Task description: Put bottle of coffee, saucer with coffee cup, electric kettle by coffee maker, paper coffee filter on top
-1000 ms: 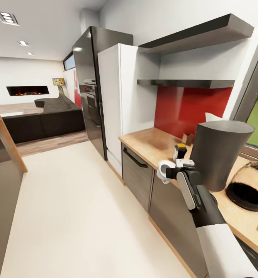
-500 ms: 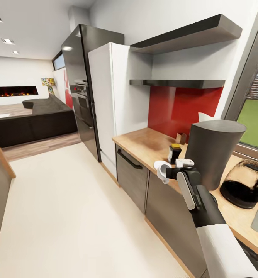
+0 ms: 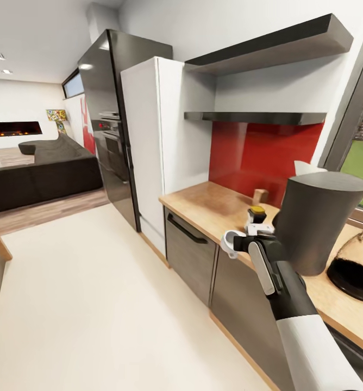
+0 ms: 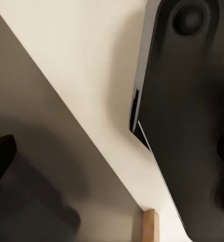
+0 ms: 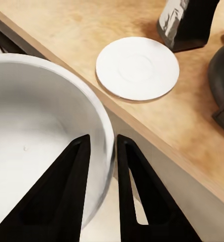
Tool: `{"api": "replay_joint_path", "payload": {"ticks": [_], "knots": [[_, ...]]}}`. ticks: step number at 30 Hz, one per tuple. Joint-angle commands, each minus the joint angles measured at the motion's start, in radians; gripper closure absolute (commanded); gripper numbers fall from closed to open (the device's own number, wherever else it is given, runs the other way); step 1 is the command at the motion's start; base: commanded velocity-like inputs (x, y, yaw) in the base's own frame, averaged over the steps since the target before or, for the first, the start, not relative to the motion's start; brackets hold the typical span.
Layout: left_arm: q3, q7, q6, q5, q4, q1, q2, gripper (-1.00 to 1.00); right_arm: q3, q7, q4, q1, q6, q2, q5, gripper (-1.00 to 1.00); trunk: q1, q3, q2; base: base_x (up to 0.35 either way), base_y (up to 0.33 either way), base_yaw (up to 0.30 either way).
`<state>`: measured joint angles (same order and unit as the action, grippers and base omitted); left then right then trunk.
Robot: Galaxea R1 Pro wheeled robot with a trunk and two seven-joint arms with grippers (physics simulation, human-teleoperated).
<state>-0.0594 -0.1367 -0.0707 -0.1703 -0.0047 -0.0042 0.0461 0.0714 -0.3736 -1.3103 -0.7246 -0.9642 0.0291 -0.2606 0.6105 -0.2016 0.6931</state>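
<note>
I can't read any text, label, brand or number from here. The coffee bottle (image 3: 256, 216) on the countertop (image 3: 214, 203) has a yellow cap, but whatever is on its side is too small to make out.

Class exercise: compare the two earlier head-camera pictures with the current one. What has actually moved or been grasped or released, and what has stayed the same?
Only the camera shifted: the whole kitchen slides sideways across the head view, so the robot itself moved. Nothing was picked up or released. The right gripper stays shut on the coffee cup, pinching its rim, held beside the countertop. The saucer and coffee maker remain on the counter.
</note>
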Motion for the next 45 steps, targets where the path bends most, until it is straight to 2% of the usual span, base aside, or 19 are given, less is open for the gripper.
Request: {"api": "replay_joint_path", "payload": {"ticks": [1,6,16,21,24,28,29,32,35,39,40,41,43,45], "knots": [[-0.007,-0.001,-0.003,-0.009,0.000,0.000,0.000,-1.00,0.001,-0.009,-0.001,-0.001,-0.002,0.000,-0.011,1.00,0.001,-0.001,0.001,0.185,0.142,0.000],[-0.007,-0.002,-0.002,-0.009,0.000,0.000,0.000,-1.00,0.001,-0.008,-0.001,-0.001,-0.002,0.000,-0.011,1.00,0.001,-0.001,0.001,0.101,0.031,0.000],[-0.007,-0.001,-0.001,-0.009,0.000,0.000,0.000,-1.00,0.001,-0.008,0.003,-0.001,-0.002,0.000,-0.011,1.00,0.001,-0.001,0.001,0.012,0.005,-0.223],[-0.007,-0.002,-0.003,-0.009,0.000,0.000,0.000,-1.00,0.001,-0.008,0.007,-0.001,-0.001,0.002,-0.011,1.00,0.001,-0.001,0.001,0.150,0.077,-0.054],[-0.007,-0.003,-0.004,-0.009,0.000,0.000,0.000,-1.00,0.003,-0.010,0.048,-0.001,-0.001,0.022,-0.011,1.00,0.001,-0.001,0.001,0.203,0.032,-0.006],[-0.008,0.002,-0.007,-0.009,0.000,0.000,0.000,-1.00,-0.001,-0.014,0.120,-0.001,0.001,0.095,-0.009,1.00,0.001,-0.001,0.001,0.056,0.006,-0.001],[-0.008,0.003,-0.007,-0.009,0.000,0.000,0.000,-1.00,-0.001,-0.014,0.124,-0.001,0.001,0.102,-0.009,1.00,0.001,-0.001,0.001,0.006,0.001,0.000],[-0.009,0.005,-0.007,-0.008,0.000,0.000,0.008,-1.00,-0.005,-0.016,0.124,-0.001,0.001,0.116,-0.009,1.00,0.001,-0.001,0.001,0.018,0.000,0.000],[-0.010,0.005,-0.008,-0.008,0.000,-0.001,0.006,-1.00,-0.061,-0.015,0.120,-0.001,0.002,0.117,-0.009,1.00,0.001,-0.001,0.001,0.123,0.000,0.000],[-0.010,0.005,-0.008,-0.008,0.000,-0.001,0.006,-1.00,-0.069,-0.021,0.120,-0.001,0.000,0.118,-0.007,1.00,0.001,-0.001,0.001,0.011,0.000,0.000],[-0.010,0.004,-0.007,-0.008,0.000,-0.001,0.006,-1.00,-0.069,-0.040,0.120,-0.001,0.000,0.119,-0.007,1.00,0.001,-0.001,0.001,0.003,0.000,0.000],[-0.010,0.004,-0.007,-0.008,0.000,-0.002,0.006,-1.00,-0.070,-0.099,0.119,-0.001,0.001,0.120,-0.008,1.00,0.001,-0.001,0.001,0.001,0.000,0.000],[-0.010,0.003,-0.007,-0.008,0.000,-0.002,0.005,-1.00,-0.070,-0.159,0.120,-0.001,0.002,0.121,-0.010,1.00,0.001,-0.001,0.001,0.000,0.000,0.000],[-0.010,0.003,-0.007,-0.008,0.000,-0.002,0.004,-1.00,-0.070,-0.181,0.120,-0.002,0.001,0.131,-0.010,1.00,0.001,-0.001,0.001,0.000,0.000,0.000]]}}
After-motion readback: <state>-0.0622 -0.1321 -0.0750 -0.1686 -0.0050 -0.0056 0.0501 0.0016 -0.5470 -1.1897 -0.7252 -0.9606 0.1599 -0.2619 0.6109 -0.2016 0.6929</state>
